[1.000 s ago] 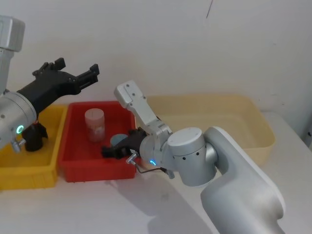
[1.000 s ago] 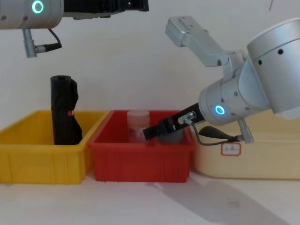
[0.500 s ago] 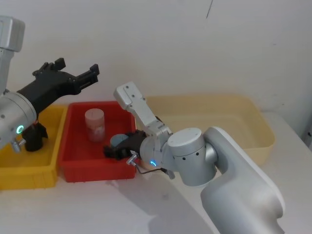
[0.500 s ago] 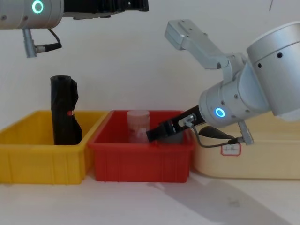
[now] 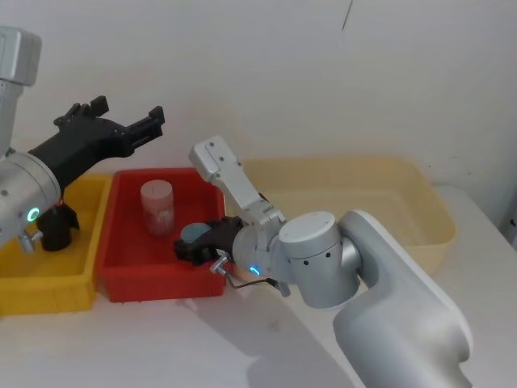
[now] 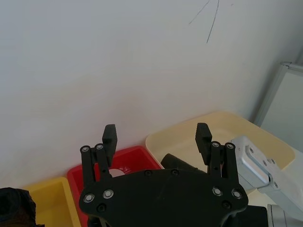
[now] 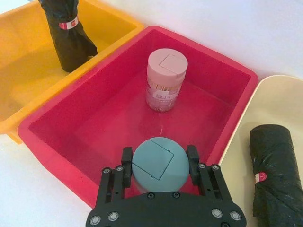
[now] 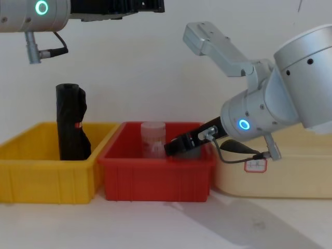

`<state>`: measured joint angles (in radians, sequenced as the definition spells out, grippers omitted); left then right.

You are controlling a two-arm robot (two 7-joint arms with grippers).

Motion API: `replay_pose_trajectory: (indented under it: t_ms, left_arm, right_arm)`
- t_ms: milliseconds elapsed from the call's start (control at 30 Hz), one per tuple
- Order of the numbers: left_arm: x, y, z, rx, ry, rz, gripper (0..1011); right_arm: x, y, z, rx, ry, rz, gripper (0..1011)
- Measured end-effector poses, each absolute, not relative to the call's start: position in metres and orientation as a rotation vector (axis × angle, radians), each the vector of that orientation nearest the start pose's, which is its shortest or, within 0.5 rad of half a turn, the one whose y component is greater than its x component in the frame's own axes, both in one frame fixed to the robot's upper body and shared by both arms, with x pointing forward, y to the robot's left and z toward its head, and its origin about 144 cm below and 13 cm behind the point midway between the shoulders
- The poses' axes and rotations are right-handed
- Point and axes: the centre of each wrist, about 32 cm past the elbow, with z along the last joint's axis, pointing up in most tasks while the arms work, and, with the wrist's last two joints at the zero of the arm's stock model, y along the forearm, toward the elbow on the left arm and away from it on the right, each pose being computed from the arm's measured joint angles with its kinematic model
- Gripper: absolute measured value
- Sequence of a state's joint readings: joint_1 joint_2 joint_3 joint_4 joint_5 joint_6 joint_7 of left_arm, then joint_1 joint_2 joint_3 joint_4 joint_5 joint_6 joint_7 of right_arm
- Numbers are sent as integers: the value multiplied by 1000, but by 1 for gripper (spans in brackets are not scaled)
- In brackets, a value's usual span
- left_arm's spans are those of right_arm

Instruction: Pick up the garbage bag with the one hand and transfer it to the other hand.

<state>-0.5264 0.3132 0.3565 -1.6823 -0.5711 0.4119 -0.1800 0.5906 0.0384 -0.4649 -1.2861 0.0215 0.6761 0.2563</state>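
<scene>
While the garbage bag stands upright, left claw gapes aloft; right claw straddles teal can.

We find no text that we can read anywhere. The black roll in the yellow bin wears a white band with a small red mark, and the black roll in the cream bin carries a similar small white tag, but we cannot make out their print. The cream bin bears a red-edged sticker on its front, its writing too faint for us to read.
</scene>
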Motion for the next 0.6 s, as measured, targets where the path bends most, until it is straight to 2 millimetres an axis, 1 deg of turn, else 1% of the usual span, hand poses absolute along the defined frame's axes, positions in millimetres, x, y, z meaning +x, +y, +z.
replay_pose_trajectory:
  t_ms: [267, 600]
  left_arm:
    - [541, 199, 1344, -101, 4, 935, 1001]
    - [541, 199, 1344, -101, 4, 935, 1001]
  right_arm:
    - [581, -109, 1269, -468, 117, -975, 666]
    - [580, -122, 1287, -338, 155, -1022, 667]
